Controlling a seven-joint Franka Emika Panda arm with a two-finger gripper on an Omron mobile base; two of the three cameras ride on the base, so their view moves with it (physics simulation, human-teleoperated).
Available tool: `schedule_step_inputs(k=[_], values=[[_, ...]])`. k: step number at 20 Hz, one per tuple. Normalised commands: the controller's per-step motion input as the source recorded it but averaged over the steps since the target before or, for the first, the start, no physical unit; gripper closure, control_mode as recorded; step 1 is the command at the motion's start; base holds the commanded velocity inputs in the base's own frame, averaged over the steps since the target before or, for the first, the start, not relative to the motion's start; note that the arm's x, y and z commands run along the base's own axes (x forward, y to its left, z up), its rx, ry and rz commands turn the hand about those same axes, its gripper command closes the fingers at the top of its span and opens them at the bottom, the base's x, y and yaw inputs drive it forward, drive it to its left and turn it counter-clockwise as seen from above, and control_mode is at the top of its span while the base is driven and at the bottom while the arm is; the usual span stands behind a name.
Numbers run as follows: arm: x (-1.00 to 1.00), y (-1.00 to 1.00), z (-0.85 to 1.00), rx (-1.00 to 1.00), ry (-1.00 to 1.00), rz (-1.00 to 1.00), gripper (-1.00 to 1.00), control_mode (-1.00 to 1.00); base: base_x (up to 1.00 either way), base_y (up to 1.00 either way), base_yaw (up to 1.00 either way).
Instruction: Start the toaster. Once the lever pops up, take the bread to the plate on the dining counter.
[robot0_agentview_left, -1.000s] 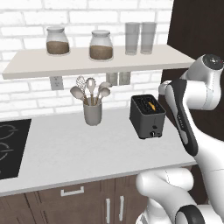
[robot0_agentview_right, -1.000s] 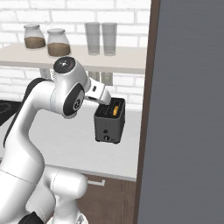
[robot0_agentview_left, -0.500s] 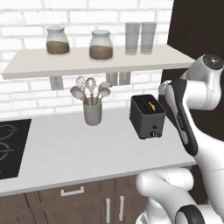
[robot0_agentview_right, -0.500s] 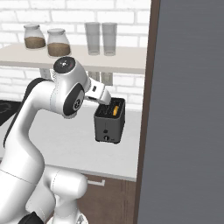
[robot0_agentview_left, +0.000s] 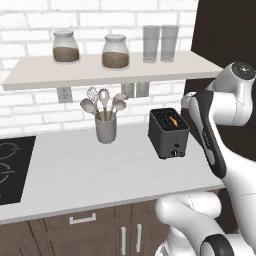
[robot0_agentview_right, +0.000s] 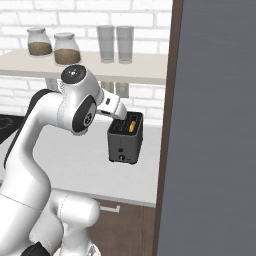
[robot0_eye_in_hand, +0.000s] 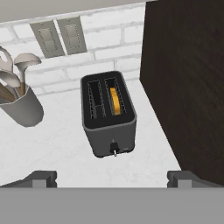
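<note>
Hand view: toaster (robot0_eye_in_hand: 108, 114) stands near dark cabinet wall (robot0_eye_in_hand: 188, 78).

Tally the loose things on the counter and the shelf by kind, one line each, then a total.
Toaster: 1
Bread slice, in the toaster's slot: 1
Utensil cup: 1
Jars on the shelf: 2
Glasses on the shelf: 2
Total: 7

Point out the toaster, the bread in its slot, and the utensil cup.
toaster (robot0_eye_in_hand: 111, 133): hand view, on its front face above the knob.
bread (robot0_eye_in_hand: 114, 100): hand view, on the golden slice in the right-hand slot.
utensil cup (robot0_agentview_left: 106, 129): left base view, on its grey side wall.
</note>
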Motion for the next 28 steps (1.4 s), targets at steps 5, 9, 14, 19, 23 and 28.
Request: schedule_step_inputs(k=[5,9,14,19,23,28], values=[[0.00,0.00,0.00,0.00,0.00,0.00,-1.00,-1.00,0.00,0.00,0.00],[0.00,0.00,0.00,0.00,0.00,0.00,-1.00,-1.00,0.00,0.00,0.00],[0.00,0.00,0.00,0.00,0.00,0.00,-1.00,-1.00,0.00,0.00,0.00],[0.00,0.00,0.00,0.00,0.00,0.00,-1.00,-1.00,0.00,0.00,0.00],[0.00,0.00,0.00,0.00,0.00,0.00,-1.00,-1.00,0.00,0.00,0.00],[0.00,0.00,0.00,0.00,0.00,0.00,-1.00,-1.00,0.00,0.00,0.00]])
